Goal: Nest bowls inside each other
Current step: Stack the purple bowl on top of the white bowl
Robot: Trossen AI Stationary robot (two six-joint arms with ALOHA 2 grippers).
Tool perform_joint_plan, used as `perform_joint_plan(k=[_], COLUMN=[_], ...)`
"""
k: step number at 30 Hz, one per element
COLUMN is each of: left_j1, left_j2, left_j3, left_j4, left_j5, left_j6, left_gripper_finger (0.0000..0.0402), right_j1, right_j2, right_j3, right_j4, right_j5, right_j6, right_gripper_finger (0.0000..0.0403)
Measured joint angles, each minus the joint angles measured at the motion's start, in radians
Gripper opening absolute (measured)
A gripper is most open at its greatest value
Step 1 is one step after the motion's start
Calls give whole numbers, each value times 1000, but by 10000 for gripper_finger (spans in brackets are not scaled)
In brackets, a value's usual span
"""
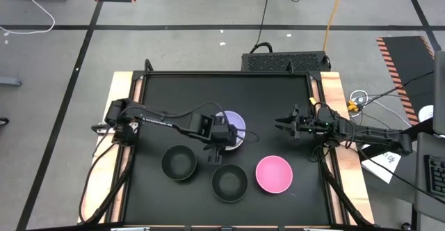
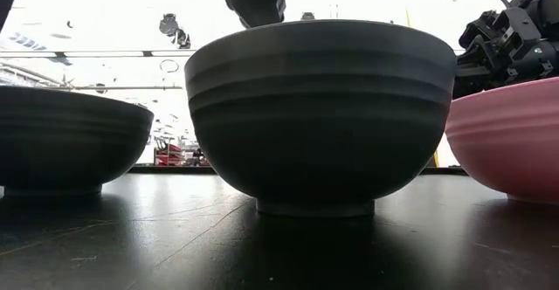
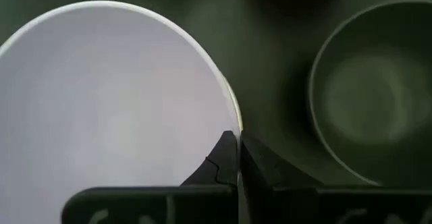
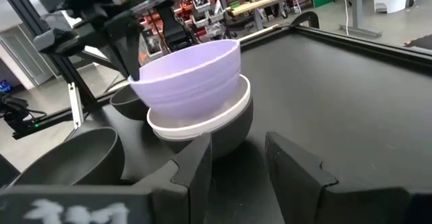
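Note:
A lavender bowl (image 4: pixel 196 82) sits tilted in a white bowl (image 4: pixel 202 121), which rests inside a black bowl (image 4: pixel 237 135) at the table's middle; the stack shows in the high view (image 1: pixel 234 124). My left gripper (image 1: pixel 217 146) is shut on the lavender bowl's rim. Two more black bowls (image 1: pixel 179 163) (image 1: pixel 229 182) and a pink bowl (image 1: pixel 274 173) stand upright on their feet nearer the front edge. My right gripper (image 1: pixel 281 126) hangs open and empty to the right of the stack, its fingers pointing at it (image 4: pixel 246 163). My left gripper pinches the lavender bowl's rim (image 3: pixel 228 131) on its near side, one finger inside the bowl (image 3: pixel 219 160) and one outside. The fingers come from above, pointing down (image 4: pixel 128 55). The bowl sits tilted, its underside inside the white bowl.
The black table top has a raised frame (image 1: pixel 316 92) around it. There is bare table between the stack and my right gripper (image 1: pixel 261 130). In the low view a black bowl (image 2: pixel 323 115) fills the middle, with another black bowl (image 2: pixel 70 137) and the pink bowl (image 2: pixel 511 137) at its sides.

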Motion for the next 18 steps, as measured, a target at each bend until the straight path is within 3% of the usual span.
perform_joint_plan(k=[18], left_j1=[-19], left_j2=[14], left_j3=[-27], left_j4=[46], left_j5=[55], left_j6=[4], left_gripper_finger=[1], right_j1=[0], right_j2=[0], right_j3=[0], right_j4=[0], right_j5=[0], right_j6=[1], right_gripper_finger=[130])
